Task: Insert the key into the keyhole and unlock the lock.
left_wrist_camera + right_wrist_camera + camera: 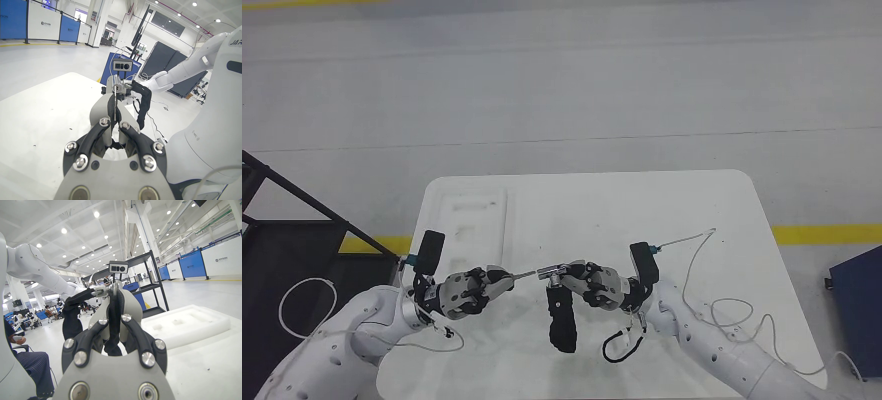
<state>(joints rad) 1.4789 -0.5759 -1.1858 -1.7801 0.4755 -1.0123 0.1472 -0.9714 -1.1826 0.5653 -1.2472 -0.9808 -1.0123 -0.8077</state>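
Note:
My left gripper (504, 281) (114, 101) is shut on a thin metal key (114, 108), held above the table's front half. The key's blade (530, 274) points at the silver lock (554, 270) (118, 85), and its tip is close to the lock's face, not yet in the keyhole. My right gripper (574, 277) (113, 291) is shut on the lock (102, 290) from the other side. A black sleeved cable (562, 322) (144, 103) (74, 308) hangs from the lock down toward the table.
A white foam tray (477, 222) (189, 321) with cut-out recesses lies at the back left of the white table (712, 220). A black rack (287, 235) stands off the left edge, a blue cabinet (857, 290) off the right.

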